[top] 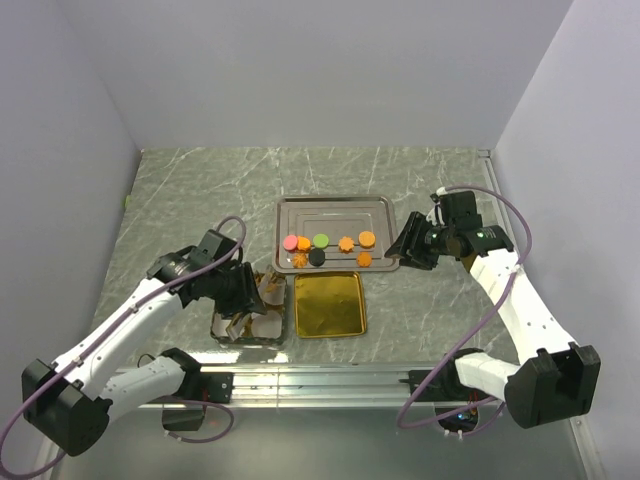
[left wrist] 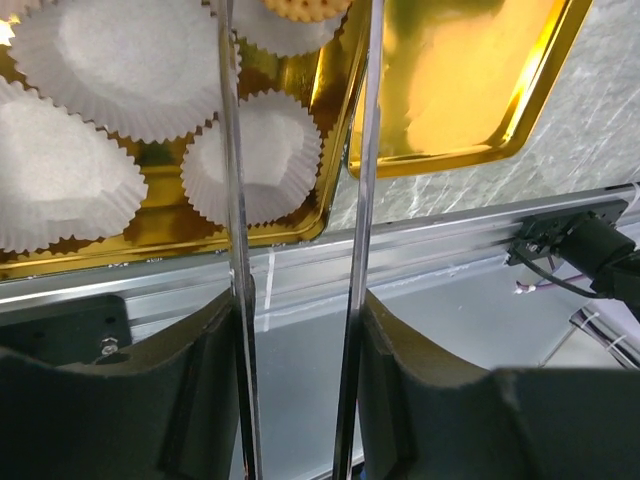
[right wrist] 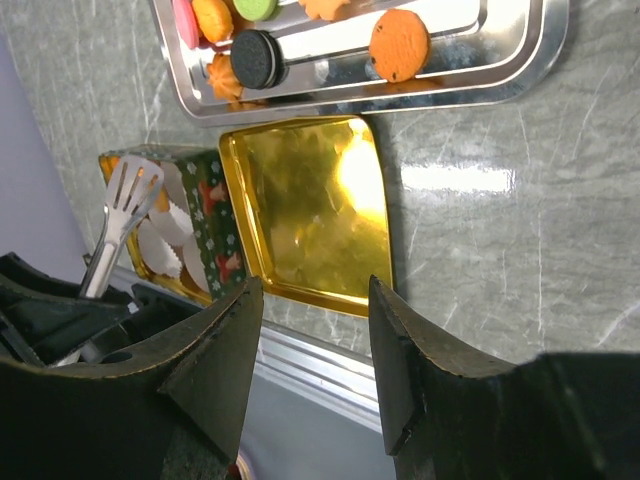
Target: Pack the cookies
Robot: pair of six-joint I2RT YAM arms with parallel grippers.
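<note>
Steel tongs ran between the fingers of the left hand, which was clenched on their 2 arms. Ahead of that hand, under the tong tips, sat an open tin filled with white pleated paper cups. 1 yellow-orange scalloped cookie showed at the far end of the tongs, over a cup; whether the tips pinched it could not be told. Just to the right of the left hand lay a gold lid, inside up, close beside the tin. Beyond the lid, between the 2 hands, a silver tray rested on the grey marble tabletop. It carried 8 cookies along its near side: pink, orange, green, an orange flower and an orange disc in 1 row, then an orange flower, a black one and another orange disc nearer the arms. The right hand hung released just off the tray's right edge, jaws apart with nothing between them, the cookies ahead of its fingertips.
</note>
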